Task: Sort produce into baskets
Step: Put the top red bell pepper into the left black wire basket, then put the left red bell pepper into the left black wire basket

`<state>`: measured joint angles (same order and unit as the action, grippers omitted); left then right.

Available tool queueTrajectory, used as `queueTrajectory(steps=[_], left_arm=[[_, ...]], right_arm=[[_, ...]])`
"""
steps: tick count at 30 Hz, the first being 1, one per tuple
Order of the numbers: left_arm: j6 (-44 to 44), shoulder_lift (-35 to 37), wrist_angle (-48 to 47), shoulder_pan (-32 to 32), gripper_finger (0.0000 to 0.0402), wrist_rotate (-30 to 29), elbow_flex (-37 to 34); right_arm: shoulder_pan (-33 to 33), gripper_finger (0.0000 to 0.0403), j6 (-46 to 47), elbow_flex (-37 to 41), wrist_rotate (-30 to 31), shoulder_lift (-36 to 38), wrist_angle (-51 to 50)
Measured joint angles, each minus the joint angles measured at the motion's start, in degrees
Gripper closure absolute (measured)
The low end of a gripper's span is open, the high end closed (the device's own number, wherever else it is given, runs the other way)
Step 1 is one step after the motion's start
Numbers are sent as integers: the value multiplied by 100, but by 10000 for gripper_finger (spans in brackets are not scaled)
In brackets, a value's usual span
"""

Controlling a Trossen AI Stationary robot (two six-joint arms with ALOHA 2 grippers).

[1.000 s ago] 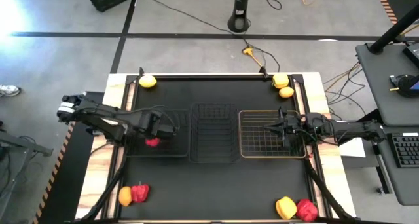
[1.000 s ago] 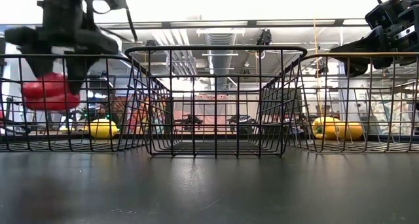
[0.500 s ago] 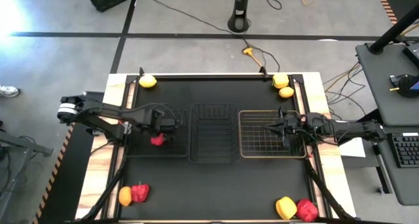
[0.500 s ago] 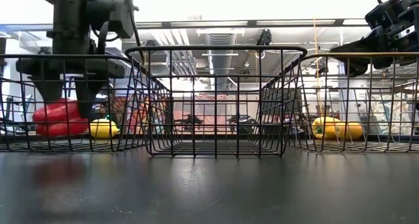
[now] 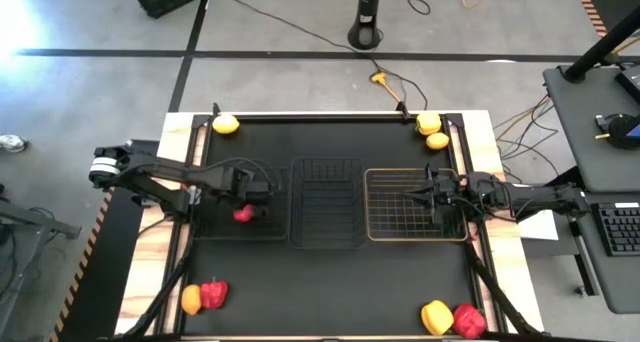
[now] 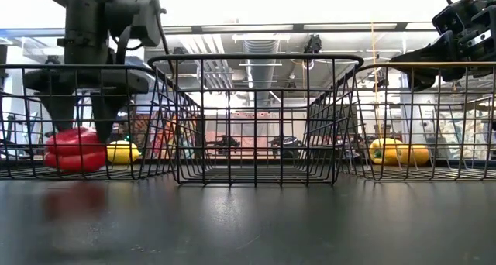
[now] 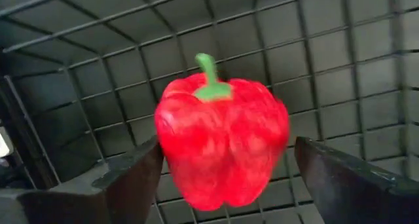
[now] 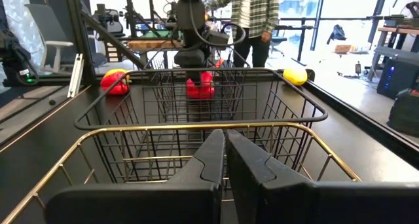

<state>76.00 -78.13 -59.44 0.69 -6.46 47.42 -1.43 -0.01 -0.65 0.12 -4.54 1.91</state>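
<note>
Left hand [image 7: 226, 178] spread, red pepper [image 7: 221, 147] between fingers, inside black basket [image 5: 205, 227].

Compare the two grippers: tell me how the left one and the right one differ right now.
The left gripper reaches down into the left black basket, while the right gripper hovers above the pale wire basket. The left gripper's fingers stand open on either side of a red pepper; the right gripper's fingers are shut on nothing. Both are dark and two-fingered.

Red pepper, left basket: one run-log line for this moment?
left gripper open | red pepper released in left black basket | right gripper shut over pale basket
</note>
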Motion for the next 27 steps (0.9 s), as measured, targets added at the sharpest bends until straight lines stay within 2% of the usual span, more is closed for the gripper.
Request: queueTrajectory(steps=[7, 12, 17, 21, 24, 27], left_arm=[[-416, 0, -200, 8, 63, 18, 627], [-430, -2, -850, 392, 62, 311, 1463], [-33, -2, -1424, 1380, 62, 313, 2349], [584, 0, -1478, 2414, 62, 310, 2846], [1572, -35, -1461, 3253, 62, 315, 2953], [2943, -122, -1466, 3989, 62, 329, 2862]], right_arm=[[1, 392, 0, -1, 0, -1, 0], [0, 392, 0, 0, 0, -1, 0], [0, 392, 0, 0, 0, -2, 0], [1, 392, 0, 0, 0, -2, 0], [2, 392, 0, 0, 0, 0, 0], [2, 392, 0, 0, 0, 0, 0]])
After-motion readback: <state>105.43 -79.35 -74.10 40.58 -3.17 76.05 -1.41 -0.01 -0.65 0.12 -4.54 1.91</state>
